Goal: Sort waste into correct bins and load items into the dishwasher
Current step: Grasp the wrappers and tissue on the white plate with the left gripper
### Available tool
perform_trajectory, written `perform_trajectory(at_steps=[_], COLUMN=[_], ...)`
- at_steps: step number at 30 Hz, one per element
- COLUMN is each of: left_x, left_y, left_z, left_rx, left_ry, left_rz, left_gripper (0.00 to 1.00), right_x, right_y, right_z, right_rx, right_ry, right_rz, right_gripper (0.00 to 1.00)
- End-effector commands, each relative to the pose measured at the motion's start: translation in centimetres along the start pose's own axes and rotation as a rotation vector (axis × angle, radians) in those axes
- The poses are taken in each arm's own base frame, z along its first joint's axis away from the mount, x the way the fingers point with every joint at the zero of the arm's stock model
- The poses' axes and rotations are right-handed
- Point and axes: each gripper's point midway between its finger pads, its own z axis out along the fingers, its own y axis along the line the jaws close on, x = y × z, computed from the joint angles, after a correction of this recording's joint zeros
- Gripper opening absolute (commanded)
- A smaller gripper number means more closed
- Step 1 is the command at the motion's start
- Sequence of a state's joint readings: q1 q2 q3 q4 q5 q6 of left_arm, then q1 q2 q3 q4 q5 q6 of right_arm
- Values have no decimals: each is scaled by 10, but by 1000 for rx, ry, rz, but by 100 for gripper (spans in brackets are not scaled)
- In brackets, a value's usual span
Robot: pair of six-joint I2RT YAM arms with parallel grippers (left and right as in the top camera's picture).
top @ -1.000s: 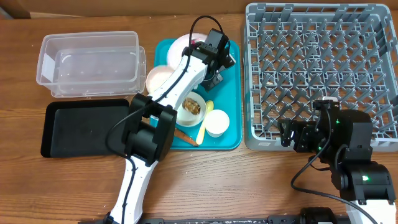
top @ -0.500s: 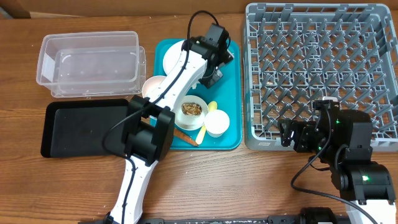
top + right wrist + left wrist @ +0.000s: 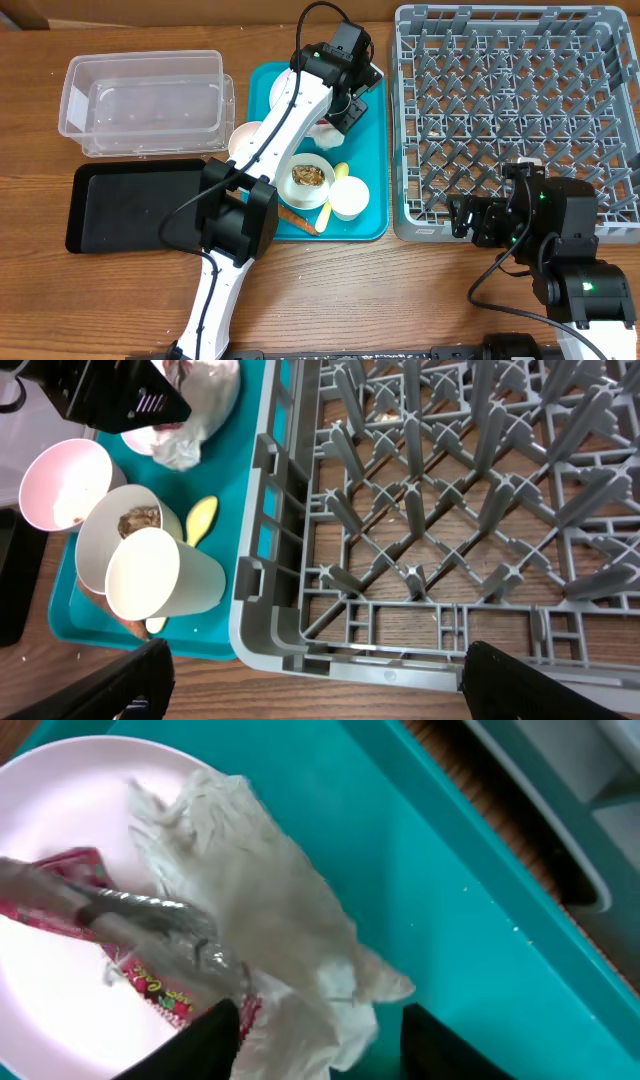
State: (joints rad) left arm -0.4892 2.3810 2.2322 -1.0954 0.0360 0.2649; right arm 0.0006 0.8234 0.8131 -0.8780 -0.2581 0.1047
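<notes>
Two light, limp scraps, crumpled napkin [image 3: 250, 890] and crinkled wrapper [image 3: 60, 890], lie on the plate [image 3: 50, 820] just ahead of my left tool [image 3: 320, 1020], its fingers [image 3: 210, 1050] parted empty astride the napkin's near edge; I'd pinch its bunched middle.

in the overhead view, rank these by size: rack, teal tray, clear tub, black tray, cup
1. rack
2. teal tray
3. clear tub and black tray: about alike, and the left arm hides part of the black tray, so they are not ranked
4. cup
</notes>
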Motion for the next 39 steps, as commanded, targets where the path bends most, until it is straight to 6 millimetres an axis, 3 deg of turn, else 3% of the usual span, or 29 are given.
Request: perform_trajectory(at_steps=[1,3,5,6,13,18,26,30,34,36,39], left_x=[-12,-13,-14,-14,-17,-10,11,15,15,17,21], left_y=[1,13,28,35,71,71,63,61,62,61,60], left_z=[-17,-17,-18,-19,-18,2,51,62,67,73,80], left_rx=[11,-26,-62,-73,-97,-92,-53,-43,-44,-42,-39], left_ry=[-57,-64,-79,-88,-145,-109,-15,1,1,9,24], left_rz=[-41,-102,-180,-214,-334,-338,-352,-353,-352,-352,-353], left_gripper=[59,64,81,84,93,94,94,94,77,54,31], right_x=[-9,-9,-9,-9,-9,-9,-9,-9,-9,-9,-7], right_y=[4,4,4,4,4,4,4,4,4,3,2], right_z=[-6,-6,-6,-6,-6,-6,-6,-6,-5,-4,-1], right_rx=[-10,-10,-10,-10,-10,-10,-9,-10,-10,-9,-6], right_ry=[-27,-27,-27,-27,-27,-25,-26,-28,-27,-21,-8], right_rz=[-4,-4,-4,-4,-4,-3,-3,-4,-4,-2,2], right_gripper=[94,94,94,94,94,94,94,94,95,95,94])
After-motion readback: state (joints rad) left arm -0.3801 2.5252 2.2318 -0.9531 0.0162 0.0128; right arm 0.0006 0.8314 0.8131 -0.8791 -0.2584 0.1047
